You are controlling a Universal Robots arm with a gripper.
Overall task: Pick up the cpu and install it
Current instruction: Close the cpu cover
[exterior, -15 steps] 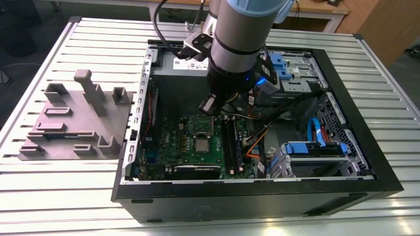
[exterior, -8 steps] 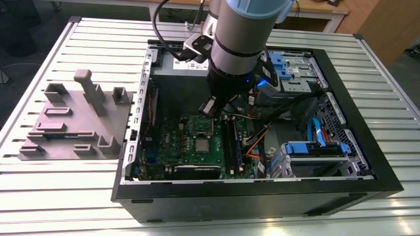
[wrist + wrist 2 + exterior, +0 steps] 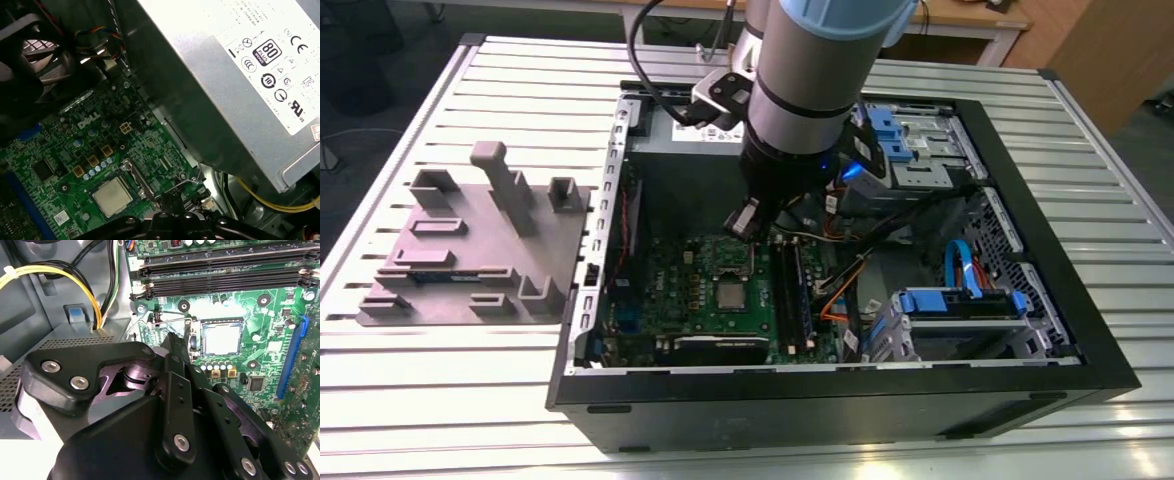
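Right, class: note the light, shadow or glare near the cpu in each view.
Exterior view: the cpu sits shaded inside the case, blue glow on the arm. Second wrist view: gripper dark, cpu gleaming pale. First wrist view: bright sheen on the grey box.

Soft even light, shadowy computer case (image 3: 827, 400)

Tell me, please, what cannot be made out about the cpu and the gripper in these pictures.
- Exterior view: the cpu is too small to show whether it sits flat.
- Second wrist view: the gripper hides the motherboard beside the cpu's socket.
- First wrist view: the gripper is cut off by the picture's edge.
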